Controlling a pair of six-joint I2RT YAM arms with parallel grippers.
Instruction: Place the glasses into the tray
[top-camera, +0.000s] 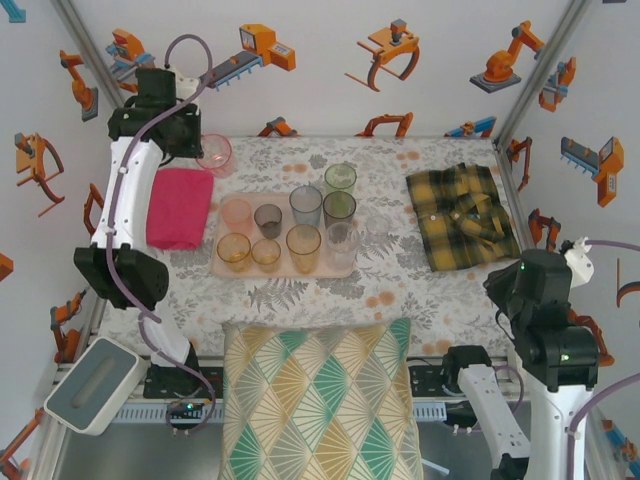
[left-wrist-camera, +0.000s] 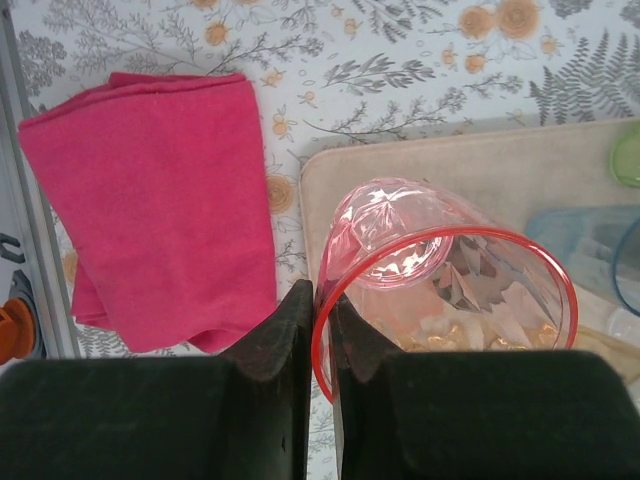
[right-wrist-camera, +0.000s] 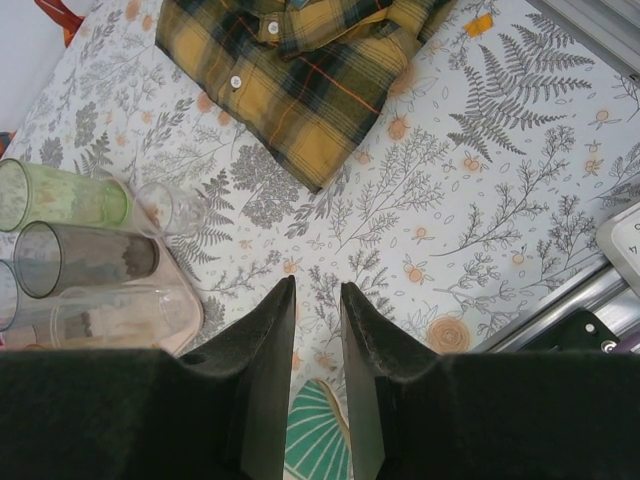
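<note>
Pink glass (left-wrist-camera: 400, 240): caught by its red-edged rim in the left hand, its mouth turned towards the wrist; from above it shows at (top-camera: 213, 153), beyond the tray's corner. It clears the counter.
Left hand (left-wrist-camera: 322, 300): clamped on the pink glass's wall, one finger outside the rim and one inside.
Tray (left-wrist-camera: 520, 160): pale pink-beige, lying ahead and right of the left hand, its rounded corner just behind the held glass; also seen at (top-camera: 225, 270).
Glasses on the tray: nine upright tumblers, among them green (top-camera: 340, 180), blue-grey (top-camera: 305, 204), short grey (top-camera: 268, 219), short pink (top-camera: 236, 213) and amber (top-camera: 303, 245).
Clear glass (right-wrist-camera: 170, 205): ahead and left of the right hand, just beside the tray's edge; on it or off it I cannot tell.
Right hand (right-wrist-camera: 318, 290): fingers a little apart with nothing between them, above bare counter (right-wrist-camera: 480, 230).
Pink cloth (left-wrist-camera: 150, 200): folded, left of the left hand.
Plaid shirt (right-wrist-camera: 300, 80): ahead of the right hand, well apart from the tray.
Cushion (top-camera: 320, 400): patterned, nearest the arm bases.
</note>
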